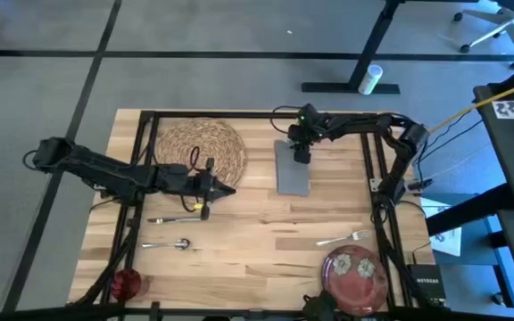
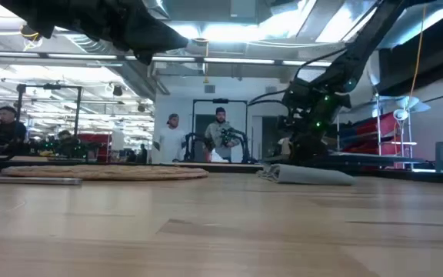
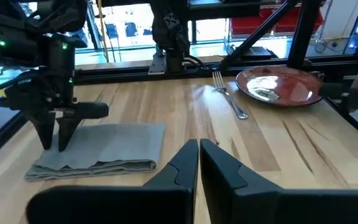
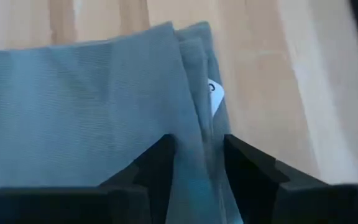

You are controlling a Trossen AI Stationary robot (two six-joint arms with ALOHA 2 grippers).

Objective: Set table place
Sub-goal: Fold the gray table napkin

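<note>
Over the napkin [image 1: 293, 174] on the worktop [image 1: 266, 241], right hand [image 4: 197, 163] sits spread around its folded edge; left hand [image 3: 199, 158] beside the mat [image 1: 199, 150], pressed together.

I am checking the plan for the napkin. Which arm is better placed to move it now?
The right. The right gripper is down on the gray rectangular cloth napkin, fingers open astride its folded edge. The left gripper is shut, apart from it, beside the round woven straw mat.
</note>
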